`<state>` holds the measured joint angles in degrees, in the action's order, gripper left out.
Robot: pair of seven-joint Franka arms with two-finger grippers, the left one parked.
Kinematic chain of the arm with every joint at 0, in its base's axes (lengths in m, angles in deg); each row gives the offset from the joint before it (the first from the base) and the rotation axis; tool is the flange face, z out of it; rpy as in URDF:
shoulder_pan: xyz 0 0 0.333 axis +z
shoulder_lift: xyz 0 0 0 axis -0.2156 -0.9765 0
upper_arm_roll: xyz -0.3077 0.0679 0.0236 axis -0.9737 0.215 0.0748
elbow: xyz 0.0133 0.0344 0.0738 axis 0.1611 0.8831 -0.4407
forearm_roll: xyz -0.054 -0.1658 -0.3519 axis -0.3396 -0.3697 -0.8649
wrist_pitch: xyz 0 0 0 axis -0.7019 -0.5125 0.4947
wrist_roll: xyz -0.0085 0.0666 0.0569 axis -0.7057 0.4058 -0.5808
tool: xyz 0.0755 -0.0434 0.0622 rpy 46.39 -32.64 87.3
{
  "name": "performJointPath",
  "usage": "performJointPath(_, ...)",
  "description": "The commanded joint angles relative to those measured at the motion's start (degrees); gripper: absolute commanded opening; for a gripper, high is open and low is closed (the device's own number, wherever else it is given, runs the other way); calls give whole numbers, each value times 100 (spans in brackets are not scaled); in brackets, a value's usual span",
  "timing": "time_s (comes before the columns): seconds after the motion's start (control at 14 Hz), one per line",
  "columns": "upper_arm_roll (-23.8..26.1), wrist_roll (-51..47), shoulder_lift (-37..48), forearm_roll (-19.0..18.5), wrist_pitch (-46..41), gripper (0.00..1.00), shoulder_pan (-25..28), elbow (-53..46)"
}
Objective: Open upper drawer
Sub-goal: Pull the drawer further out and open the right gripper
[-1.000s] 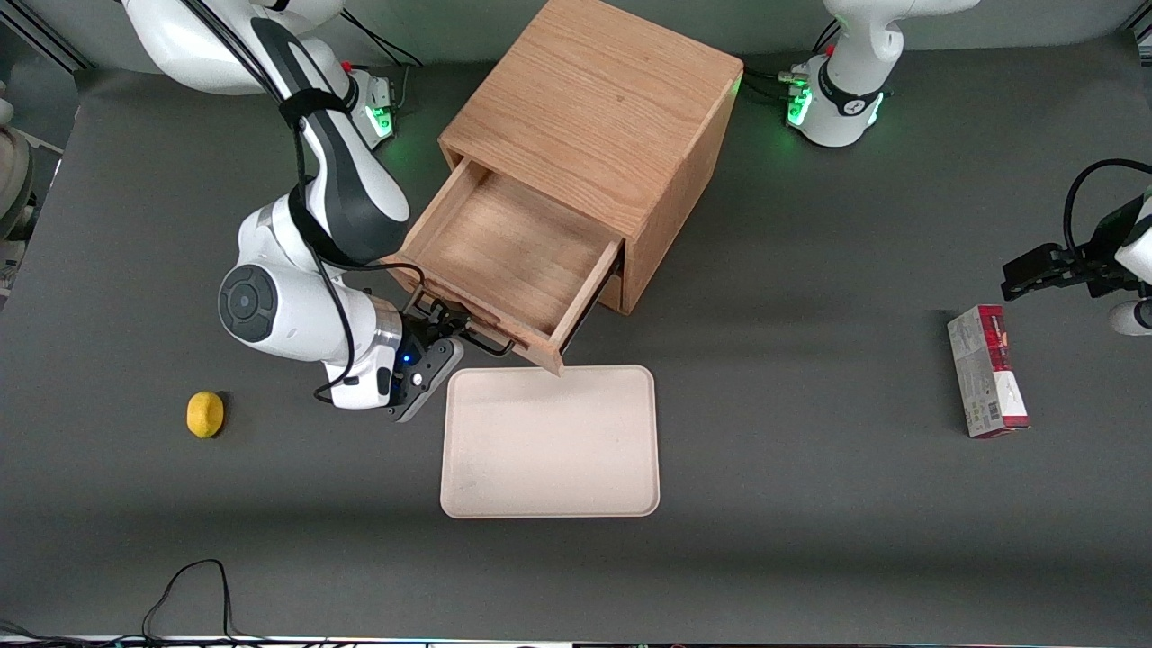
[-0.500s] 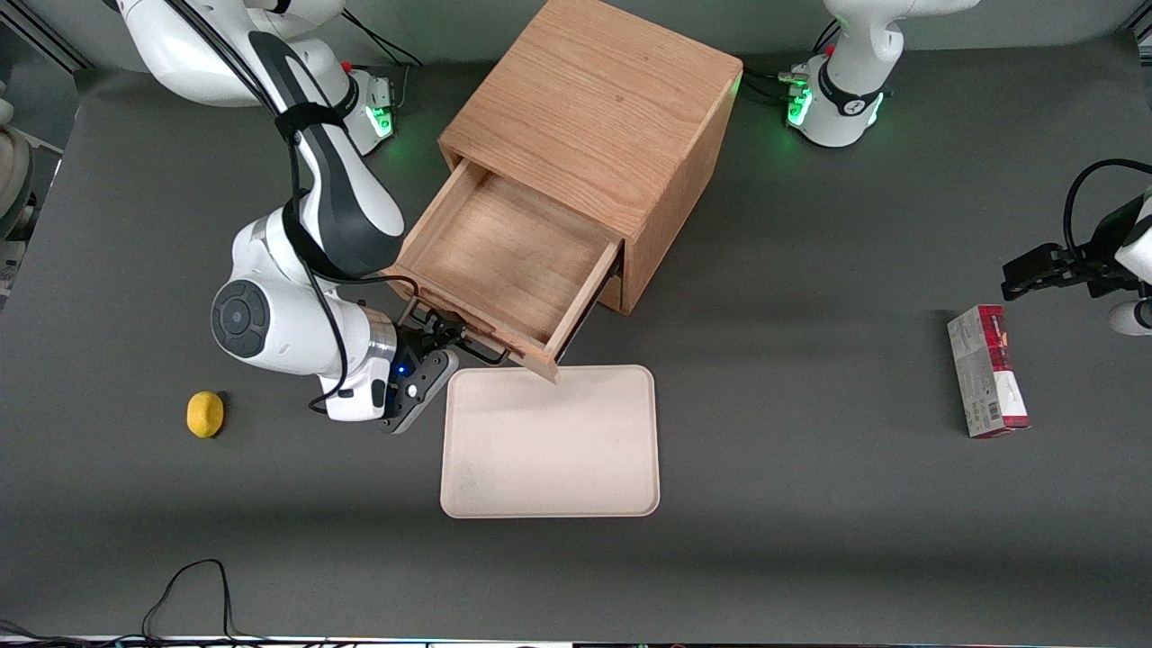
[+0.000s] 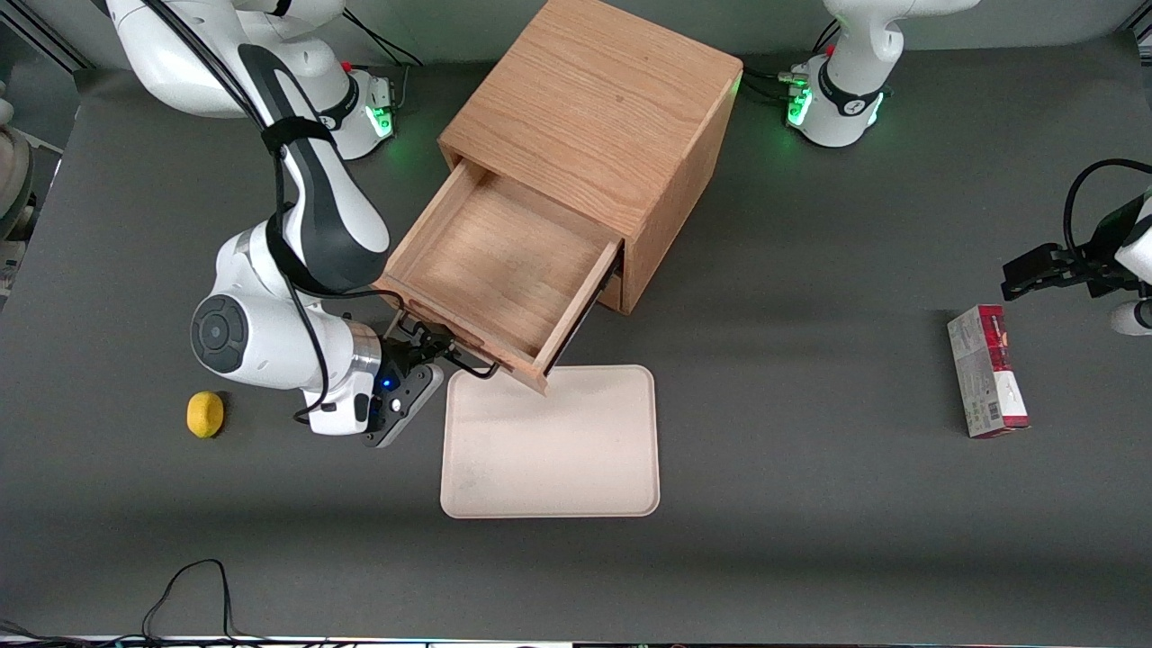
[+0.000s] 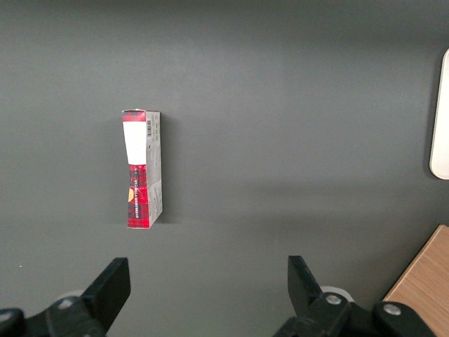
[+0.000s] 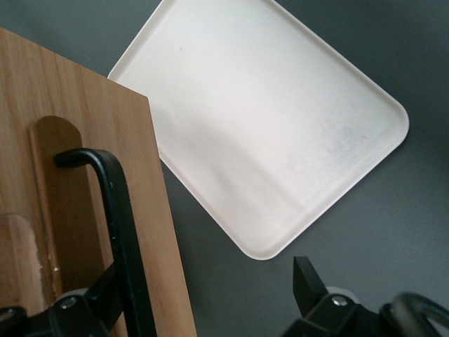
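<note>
Front view: gripper at upper drawer's handle.

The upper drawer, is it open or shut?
Open. The upper drawer sticks far out of the cabinet, its bare floor showing; the gripper is at its handle.

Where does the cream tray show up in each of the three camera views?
Front view: the tray lies flat on the table, nearer the camera than the pulled-out upper drawer; the claw is at the drawer's handle.
Left wrist view: only the tray's edge shows.
Right wrist view: the tray sits beside the drawer front.
Shared landmark: the tray itself.
</note>
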<state>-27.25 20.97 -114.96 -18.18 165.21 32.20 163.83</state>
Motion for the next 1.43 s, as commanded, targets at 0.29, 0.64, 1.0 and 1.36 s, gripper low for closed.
performJointPath(0.29, 23, 188, -336, 79, -393, 100, -226, -609)
performJointPath(0.64, 31, 223, -380, 87, -402, 100, -314, -706)
performJointPath(1.0, 40, 258, -476, 96, -551, 100, -410, -907)
performJointPath(1.36, 49, 250, -626, 105, -797, 100, -499, -1295)
